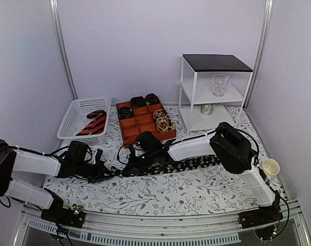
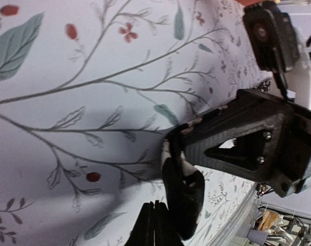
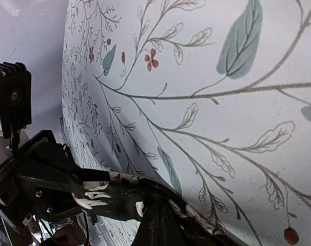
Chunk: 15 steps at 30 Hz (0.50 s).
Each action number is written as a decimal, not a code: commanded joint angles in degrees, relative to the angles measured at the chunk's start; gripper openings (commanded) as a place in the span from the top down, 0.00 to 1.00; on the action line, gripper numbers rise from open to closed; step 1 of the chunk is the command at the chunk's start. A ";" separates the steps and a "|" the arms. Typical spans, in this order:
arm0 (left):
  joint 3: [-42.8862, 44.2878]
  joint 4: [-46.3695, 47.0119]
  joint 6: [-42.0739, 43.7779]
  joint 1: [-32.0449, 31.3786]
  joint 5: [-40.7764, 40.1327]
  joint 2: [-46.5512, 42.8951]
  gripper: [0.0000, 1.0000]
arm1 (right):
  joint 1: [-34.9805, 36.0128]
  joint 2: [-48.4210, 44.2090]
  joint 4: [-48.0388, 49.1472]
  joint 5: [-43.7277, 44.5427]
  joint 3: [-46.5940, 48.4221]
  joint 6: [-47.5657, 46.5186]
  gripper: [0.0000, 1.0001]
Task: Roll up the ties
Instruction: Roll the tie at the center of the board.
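A long dark tie (image 1: 191,164) with pale leaf shapes lies stretched across the middle of the flowered tablecloth. My right gripper (image 1: 132,163) reaches over to its left end. In the left wrist view the right gripper (image 2: 177,134) is shut on the tie (image 2: 186,195), whose end hangs in a loose fold. My left gripper (image 2: 154,225) is shut, fingers pressed together, and the fold rests against their right side. In the right wrist view the tie (image 3: 114,200) wraps round my right gripper (image 3: 163,225). More ties sit coiled in the orange tray (image 1: 145,122).
A white basket (image 1: 76,120) at the back left holds a red-and-black striped tie (image 1: 94,123). A white shelf (image 1: 212,95) with a glass (image 1: 219,84) stands at the back right. A paper cup (image 1: 271,166) sits at the right edge, beside the right arm.
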 commanded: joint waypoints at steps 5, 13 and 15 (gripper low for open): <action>0.74 8.19 -2.80 0.06 8.06 1.45 1.00 | 0.21 -2.38 2.36 0.06 -1.84 0.91 1.00; 2.28 8.83 -2.67 -1.40 7.69 3.91 0.99 | -1.06 -10.01 3.65 3.94 -8.66 1.26 1.00; 2.97 8.93 -2.62 -1.90 7.76 4.99 0.99 | -1.54 -12.18 5.46 4.39 -11.41 1.73 1.00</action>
